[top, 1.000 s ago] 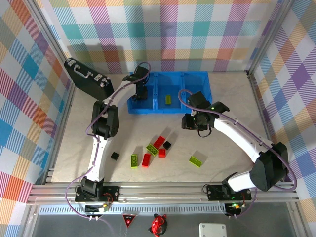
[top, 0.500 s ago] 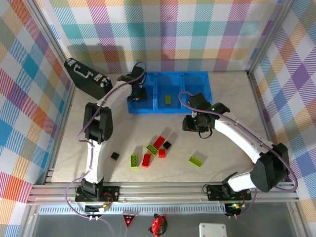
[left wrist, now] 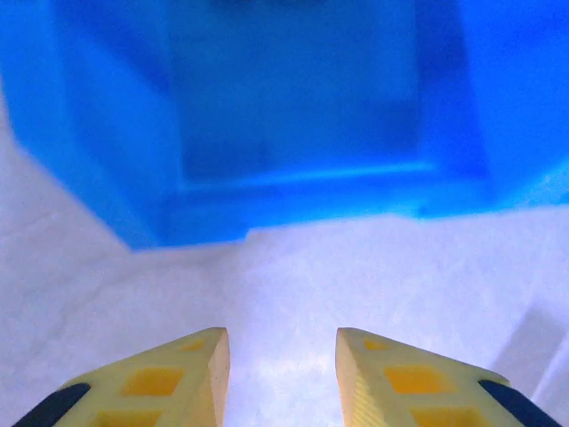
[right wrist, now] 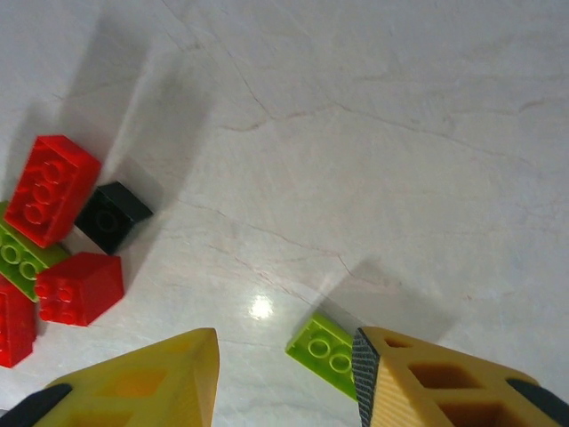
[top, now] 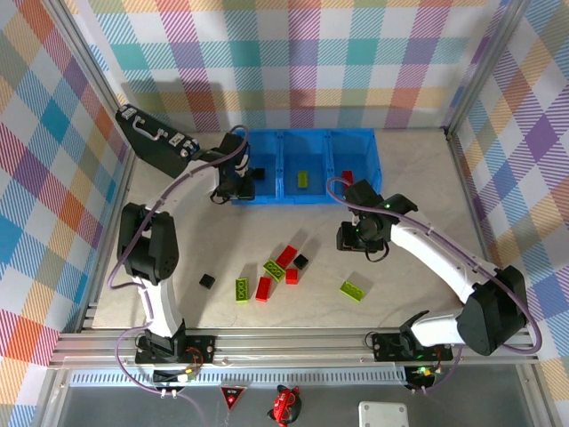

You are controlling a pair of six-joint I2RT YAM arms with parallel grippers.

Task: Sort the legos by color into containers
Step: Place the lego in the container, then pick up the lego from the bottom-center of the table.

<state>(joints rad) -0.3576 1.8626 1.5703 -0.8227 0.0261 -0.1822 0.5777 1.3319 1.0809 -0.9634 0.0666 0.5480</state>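
- Now the blue tray (top: 311, 198) sits far back on the table (top: 427, 178), with a green brick (top: 304, 180) in its middle bin and a red brick (top: 347, 176) in the right one.
- Loose legos (top: 276, 269) lie mid-table: red, lime, black.
- The left gripper (left wrist: 280, 342) has backed off the tray, and the right gripper (right wrist: 284, 338) has edged away too.
- Both jaws are slightly parted and empty.

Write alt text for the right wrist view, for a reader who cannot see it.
The right gripper hangs open and empty over the pale table, a lime-green lego beside one fingertip. At the left edge lie red legos, a black lego and a second green lego.
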